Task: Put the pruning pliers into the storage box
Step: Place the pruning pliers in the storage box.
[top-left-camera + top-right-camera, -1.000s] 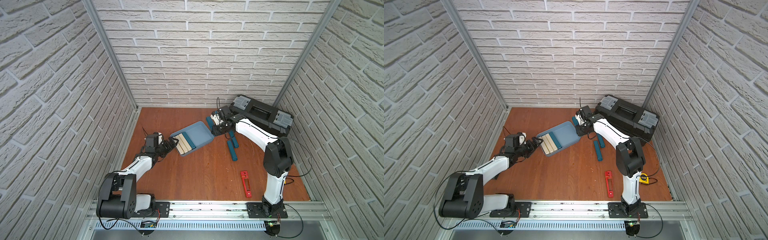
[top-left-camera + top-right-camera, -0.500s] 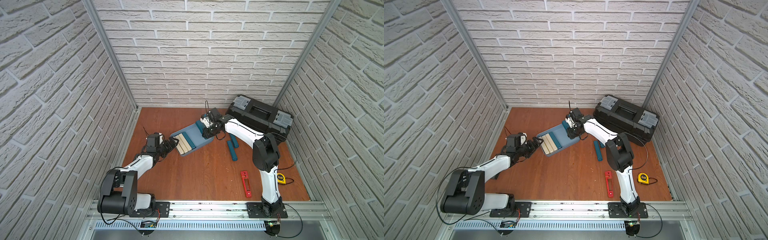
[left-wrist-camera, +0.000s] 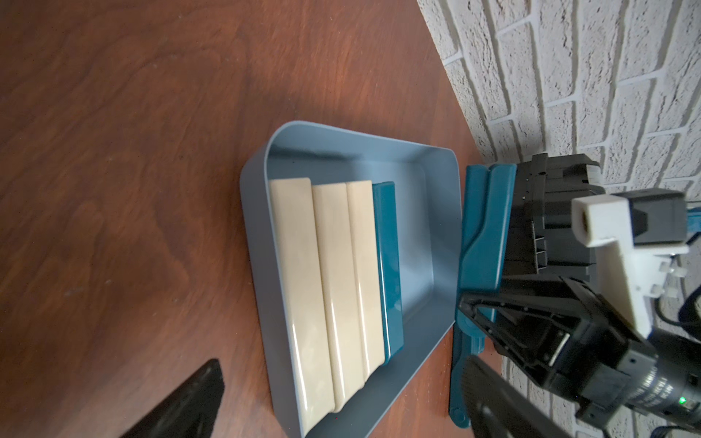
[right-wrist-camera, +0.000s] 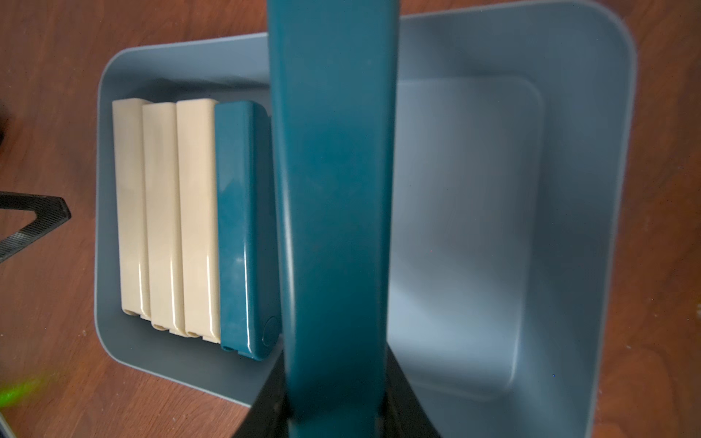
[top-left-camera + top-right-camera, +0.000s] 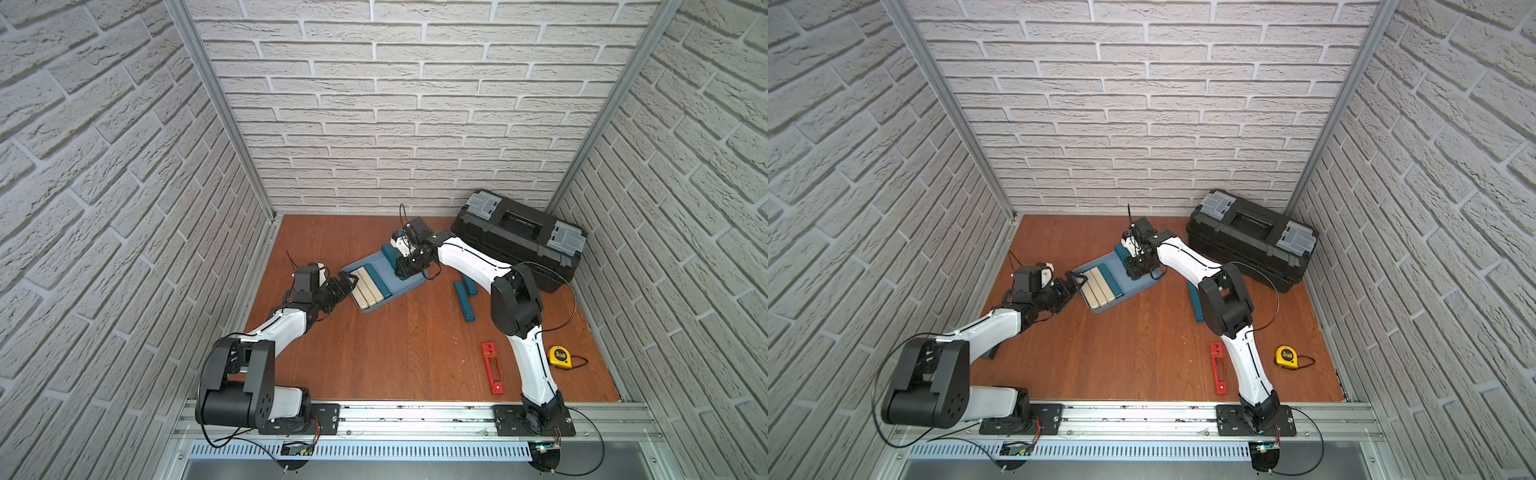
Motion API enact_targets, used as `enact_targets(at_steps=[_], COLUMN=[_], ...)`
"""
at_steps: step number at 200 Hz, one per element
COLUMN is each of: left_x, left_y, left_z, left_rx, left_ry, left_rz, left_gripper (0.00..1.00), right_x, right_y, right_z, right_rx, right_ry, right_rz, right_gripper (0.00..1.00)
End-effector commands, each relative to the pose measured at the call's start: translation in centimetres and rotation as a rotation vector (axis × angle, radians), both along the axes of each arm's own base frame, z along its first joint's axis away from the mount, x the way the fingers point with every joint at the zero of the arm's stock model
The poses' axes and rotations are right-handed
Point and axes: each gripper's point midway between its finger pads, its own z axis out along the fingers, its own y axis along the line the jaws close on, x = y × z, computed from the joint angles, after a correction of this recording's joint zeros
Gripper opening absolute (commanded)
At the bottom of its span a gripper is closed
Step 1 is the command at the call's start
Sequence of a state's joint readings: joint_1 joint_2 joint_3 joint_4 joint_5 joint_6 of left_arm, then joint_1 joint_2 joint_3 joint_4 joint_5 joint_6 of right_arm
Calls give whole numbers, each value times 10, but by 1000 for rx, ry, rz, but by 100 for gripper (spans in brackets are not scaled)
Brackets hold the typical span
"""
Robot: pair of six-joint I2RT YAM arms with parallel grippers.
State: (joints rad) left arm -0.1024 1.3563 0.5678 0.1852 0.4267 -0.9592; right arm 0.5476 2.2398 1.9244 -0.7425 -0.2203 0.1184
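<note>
The red pruning pliers (image 5: 491, 368) (image 5: 1218, 368) lie flat on the wooden floor near the front right, beside my right arm's base and clear of both grippers. The light blue storage box (image 5: 409, 286) (image 5: 1140, 286) (image 3: 250, 212) (image 4: 569, 227) holds three cream bars (image 5: 365, 286) and one teal bar (image 5: 377, 280). My right gripper (image 5: 407, 268) (image 4: 335, 409) is shut on another teal bar (image 5: 390, 251) (image 4: 333, 189), held above the box's free half. My left gripper (image 5: 347, 282) (image 3: 337, 402) is open at the box's near left corner, holding nothing.
A big black toolbox (image 5: 519, 237) stands at the back right. Two teal bars (image 5: 464, 301) lie on the floor right of the box. A yellow tape measure (image 5: 559, 356) sits at the front right, near the pliers.
My right gripper has carried the teal bar leftwards, from beside the box's right end to above its inside. The left arm and the pliers have not moved.
</note>
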Motion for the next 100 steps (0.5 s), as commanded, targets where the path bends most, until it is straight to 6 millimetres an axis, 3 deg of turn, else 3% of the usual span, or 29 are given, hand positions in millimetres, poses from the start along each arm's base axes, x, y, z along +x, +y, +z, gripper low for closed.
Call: enact_targets(at_steps=[1, 100], left_x=[5, 1], left_y=[-2, -2], left_z=[5, -3], left_rx=[4, 1], left_ry=[-35, -24], left_rz=[-7, -8], left_gripper=[98, 98], right_x=[0, -6], right_y=[16, 37], right_z=[10, -13], right_rx=[37, 42], right_ry=[-24, 8], right_rz=[36, 59], right_gripper=[22, 22])
